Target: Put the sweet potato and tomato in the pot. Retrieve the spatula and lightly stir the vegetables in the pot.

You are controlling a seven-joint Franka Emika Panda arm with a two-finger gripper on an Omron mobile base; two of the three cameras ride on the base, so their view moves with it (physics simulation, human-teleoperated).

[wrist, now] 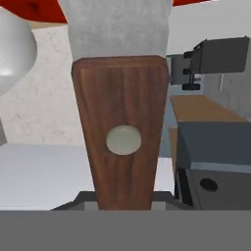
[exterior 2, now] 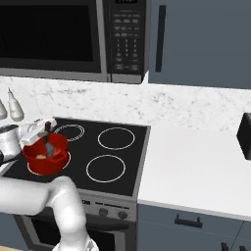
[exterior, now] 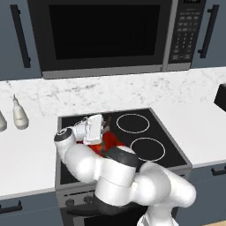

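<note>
On the stove: you are looking at a black glass cooktop (exterior 2: 122, 162) set in a white counter (exterior 2: 196, 171), with the arm bent low over its front-left burner.
Microwave: a large dark microwave (exterior: 106, 33) hangs above the cooktop, its keypad on the right side in both base views.
Counter: white stone runs left and right of the stove; a dark box-like thing (exterior 2: 245, 136) sits at the far right edge, too cropped to name.
Arm: in the left base view the white arm fills the lower middle and hides most of the pot; in the right base view it rises from the lower left.
Pot: the red pot (exterior 2: 46, 156) stands on the front-left burner ring, upright and lidless. In the left base view you see just a red sliver (exterior: 110, 142) of it past the wrist.
Bottles: two pale bottles (exterior 2: 14, 109) stand on the counter left of the stove, well apart from the pot.
Claw: the gripper (exterior 2: 45, 131) hangs just above the pot's rim with its jaws closed tight on the spatula's handle.
Spatula: the spatula (exterior 2: 49, 144) stands near upright, its lower end down inside the pot. In the hand view its brown wooden handle (wrist: 122, 137) runs up the middle to the grey blade, with red at the top edge.
Pot contents: a small orange-tan lump (exterior 2: 40, 158) lies in the pot beside the spatula; you cannot tell from here which vegetable it is.
Tomato: cannot be made out with any certainty.
</note>
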